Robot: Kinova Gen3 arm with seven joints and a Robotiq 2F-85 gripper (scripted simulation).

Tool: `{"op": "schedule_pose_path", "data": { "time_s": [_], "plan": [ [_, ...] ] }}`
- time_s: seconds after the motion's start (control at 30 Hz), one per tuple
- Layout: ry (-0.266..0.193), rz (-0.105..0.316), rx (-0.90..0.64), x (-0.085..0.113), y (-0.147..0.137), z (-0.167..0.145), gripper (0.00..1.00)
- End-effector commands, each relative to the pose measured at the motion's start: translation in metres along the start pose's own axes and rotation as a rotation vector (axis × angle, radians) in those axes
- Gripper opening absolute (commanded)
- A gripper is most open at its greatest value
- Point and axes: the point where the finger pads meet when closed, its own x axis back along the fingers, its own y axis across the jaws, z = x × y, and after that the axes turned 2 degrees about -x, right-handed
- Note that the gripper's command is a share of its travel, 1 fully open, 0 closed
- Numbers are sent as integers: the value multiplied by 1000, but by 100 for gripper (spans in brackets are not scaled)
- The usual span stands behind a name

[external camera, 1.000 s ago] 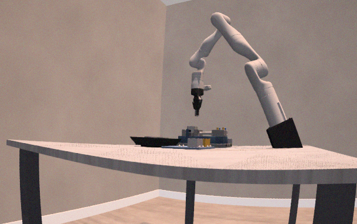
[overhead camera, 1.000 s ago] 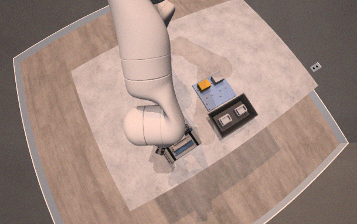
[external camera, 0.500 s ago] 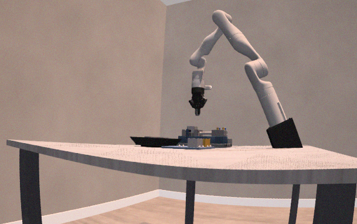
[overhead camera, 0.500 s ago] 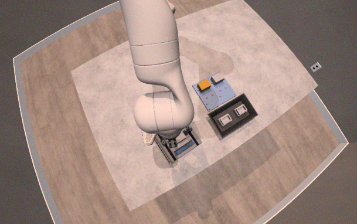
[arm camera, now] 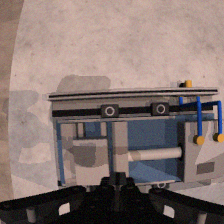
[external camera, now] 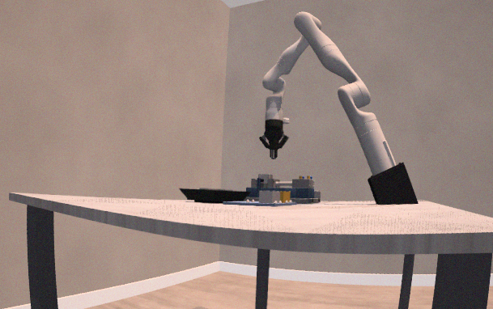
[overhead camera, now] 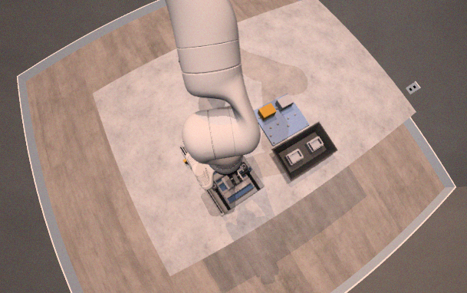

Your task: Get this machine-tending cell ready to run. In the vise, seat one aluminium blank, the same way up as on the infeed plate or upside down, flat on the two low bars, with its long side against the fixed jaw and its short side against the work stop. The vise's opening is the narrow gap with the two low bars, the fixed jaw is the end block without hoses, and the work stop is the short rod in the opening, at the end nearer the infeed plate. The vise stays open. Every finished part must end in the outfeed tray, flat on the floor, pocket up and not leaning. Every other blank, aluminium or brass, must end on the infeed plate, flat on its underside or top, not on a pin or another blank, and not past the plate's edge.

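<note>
My gripper is shut and empty, and hangs high above the vise. In the wrist view the vise lies below the shut fingers, with its blue hoses at the right end. A grey block that looks like an aluminium blank lies in the opening at the left end; shadow hides how it sits. On the infeed plate lie a brass blank and an aluminium blank. The outfeed tray holds two finished parts, both flat.
My arm's elbow hides the near half of the vise in the overhead view. The plate and tray stand side by side to the right of the vise. The arm's base stands at the table's far right.
</note>
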Motion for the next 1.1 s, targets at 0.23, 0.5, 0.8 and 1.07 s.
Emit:
{"op": "schedule_pose_path", "data": {
  "time_s": [0.23,0.5,0.8,1.07],
  "plan": [
    [11,10,66,2,0,1,0],
    [11,10,66,2,0,1,0],
    [11,10,66,2,0,1,0],
    [11,10,66,2,0,1,0]
  ]
}}
